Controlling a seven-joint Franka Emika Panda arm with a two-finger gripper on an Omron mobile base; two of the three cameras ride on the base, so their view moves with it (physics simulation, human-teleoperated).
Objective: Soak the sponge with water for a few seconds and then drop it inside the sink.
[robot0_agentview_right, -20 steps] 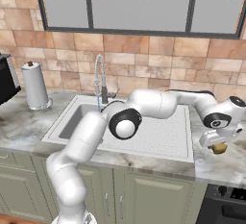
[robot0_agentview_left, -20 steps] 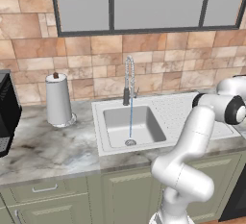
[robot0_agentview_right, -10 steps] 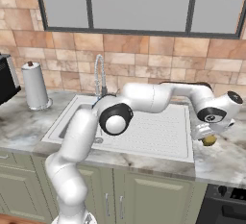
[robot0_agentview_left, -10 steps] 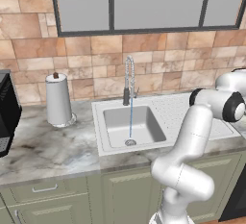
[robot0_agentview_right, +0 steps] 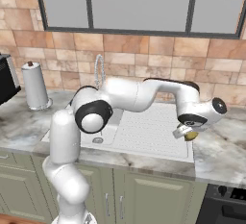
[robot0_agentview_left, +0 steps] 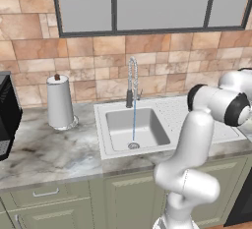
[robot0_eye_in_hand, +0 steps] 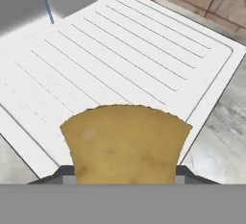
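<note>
Jaws (robot0_agentview_right: 188,134) closed on the sponge (robot0_eye_in_hand: 126,143), which is held between them above the counter's (robot0_agentview_right: 218,153) marbled top, at the outer corner of the ribbed drainboard (robot0_eye_in_hand: 134,50). Beyond the jaws lies the sink (robot0_agentview_left: 114,139), its white basin past the drainboard. Farther still, the water (robot0_agentview_left: 134,120) falls as a thin blue stream from the coiled faucet (robot0_agentview_left: 132,78) toward the drain.

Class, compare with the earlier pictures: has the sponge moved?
Yes. The sponge, held in the gripper, has risen and drifted toward the sink, off the counter beyond the drainboard's outer edge.
</note>
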